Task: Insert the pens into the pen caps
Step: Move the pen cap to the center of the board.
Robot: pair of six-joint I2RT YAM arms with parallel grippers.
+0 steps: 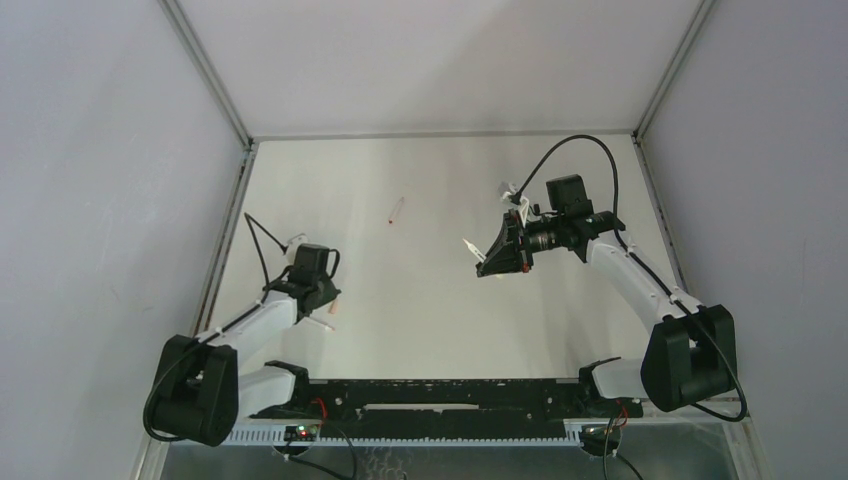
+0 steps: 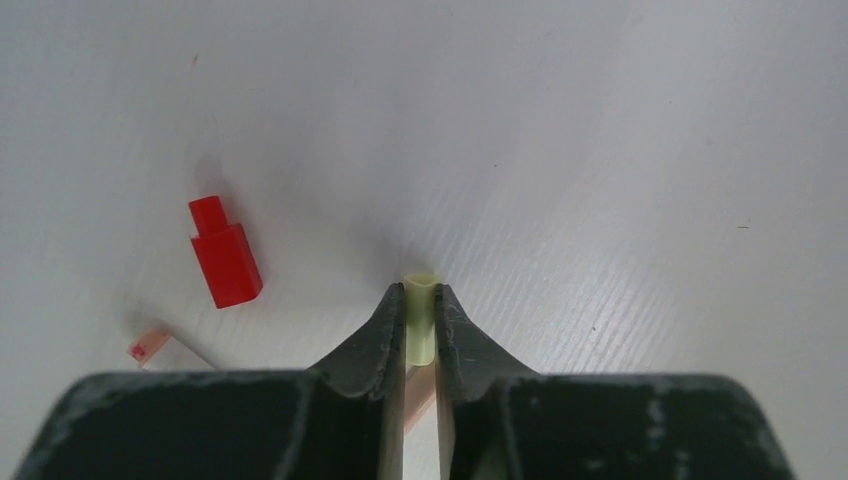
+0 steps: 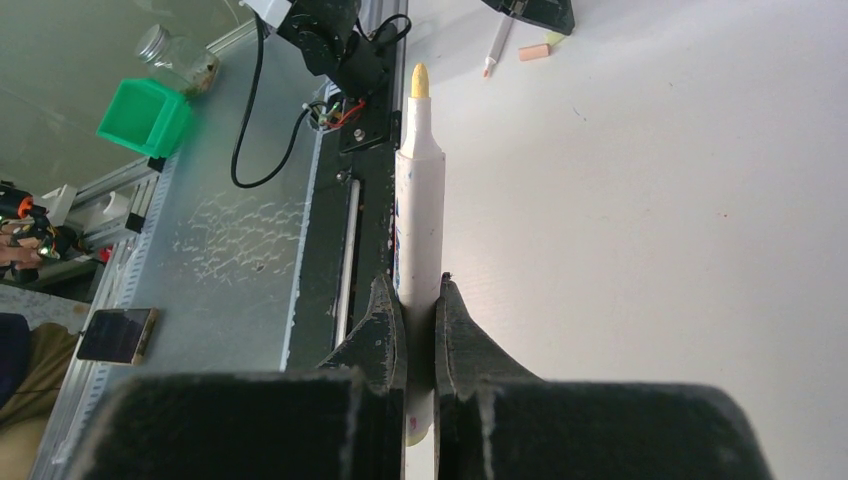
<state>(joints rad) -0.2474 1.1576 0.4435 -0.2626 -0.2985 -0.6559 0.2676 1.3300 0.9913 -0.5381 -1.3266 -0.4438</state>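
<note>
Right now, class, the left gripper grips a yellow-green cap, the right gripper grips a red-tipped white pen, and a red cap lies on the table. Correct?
No. The white pen in the right gripper has a yellow tip, not red, as the right wrist view shows. The left gripper does grip the yellow-green cap, and the red cap lies on the table.

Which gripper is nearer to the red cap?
Left. The red cap lies on the table close beside the left gripper, which is shut on a yellow-green cap. The right gripper, shut on a pen, is far off across the table.
</note>
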